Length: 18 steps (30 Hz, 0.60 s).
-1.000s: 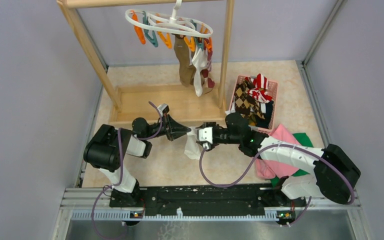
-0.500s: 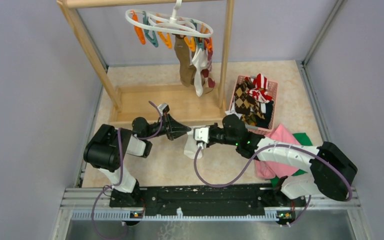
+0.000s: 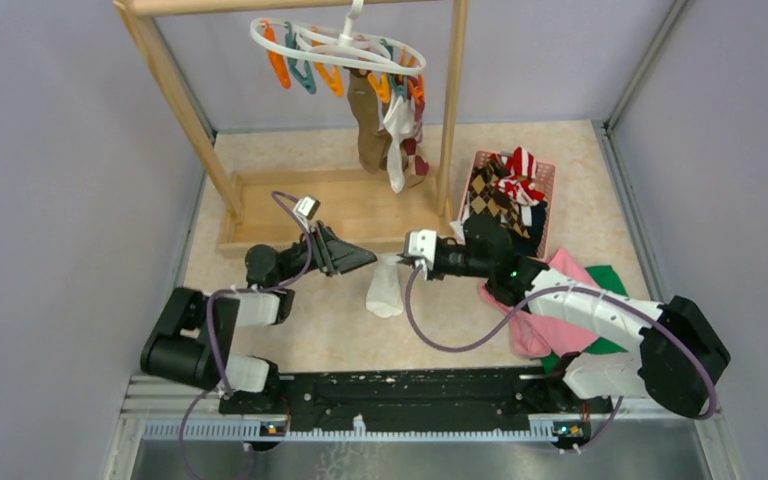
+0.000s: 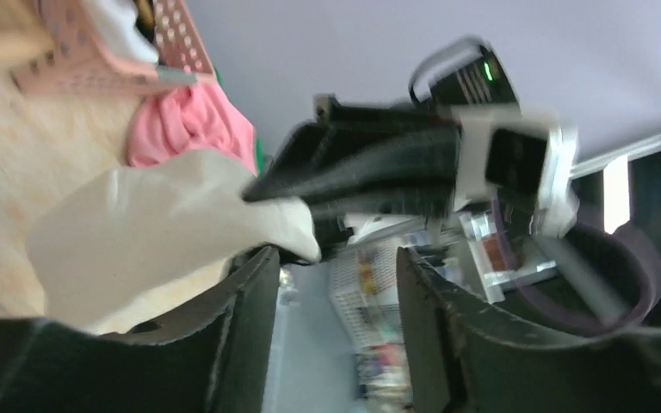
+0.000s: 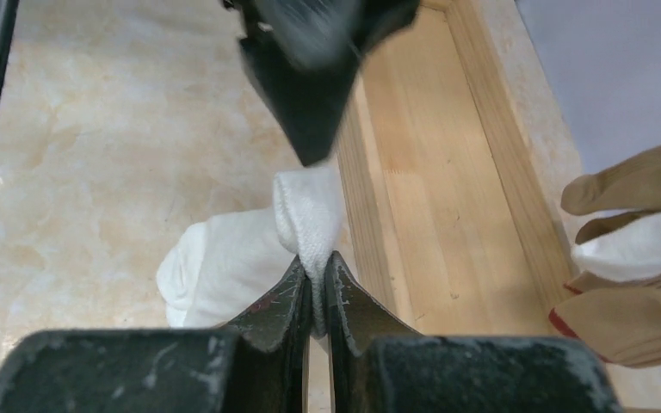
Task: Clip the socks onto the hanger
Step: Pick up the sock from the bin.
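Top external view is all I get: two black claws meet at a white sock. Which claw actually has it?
Observer: The right gripper. Its wrist camera shows both fingers pinched shut on the ribbed cuff of the white sock.
Operator: And the other claw?
Observer: The left gripper stands open in its own camera. Nothing lies between its fingers, and the sock sits just past their tips.
Operator: How much of the sock is in the grip?
Observer: Only a thin edge of the cuff sits between the right fingers. The foot bulges out to one side.
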Available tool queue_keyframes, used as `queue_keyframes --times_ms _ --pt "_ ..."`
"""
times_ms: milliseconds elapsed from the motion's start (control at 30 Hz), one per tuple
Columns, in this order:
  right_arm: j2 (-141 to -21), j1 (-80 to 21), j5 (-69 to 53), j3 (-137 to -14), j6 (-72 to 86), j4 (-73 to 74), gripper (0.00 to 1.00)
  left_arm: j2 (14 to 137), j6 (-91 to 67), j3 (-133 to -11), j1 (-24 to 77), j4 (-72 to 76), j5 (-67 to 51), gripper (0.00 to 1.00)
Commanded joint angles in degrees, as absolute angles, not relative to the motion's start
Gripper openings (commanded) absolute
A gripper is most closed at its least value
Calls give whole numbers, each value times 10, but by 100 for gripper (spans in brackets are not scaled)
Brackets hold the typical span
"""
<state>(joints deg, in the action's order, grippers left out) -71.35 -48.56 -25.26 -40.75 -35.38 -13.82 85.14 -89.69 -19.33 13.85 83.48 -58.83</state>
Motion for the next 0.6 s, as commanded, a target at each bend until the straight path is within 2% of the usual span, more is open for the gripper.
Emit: queue_keyframes --times_ms 0,100,200,300,567 --pt "-705 -419 -387 -454 -235 -136 2 726 -680 -149 136 915 -554 63" --pt "-718 -409 -421 -483 -226 -98 3 617 -501 -137 143 753 -533 71" --pt "-739 -405 -458 -517 -211 -64 3 513 -351 -124 161 660 -499 78" --pt "-760 -397 -507 -564 -189 -11 3 464 -273 -87 176 677 -457 86" --pt "-808 -391 -604 -652 -191 108 3 473 -220 -67 192 734 -475 86"
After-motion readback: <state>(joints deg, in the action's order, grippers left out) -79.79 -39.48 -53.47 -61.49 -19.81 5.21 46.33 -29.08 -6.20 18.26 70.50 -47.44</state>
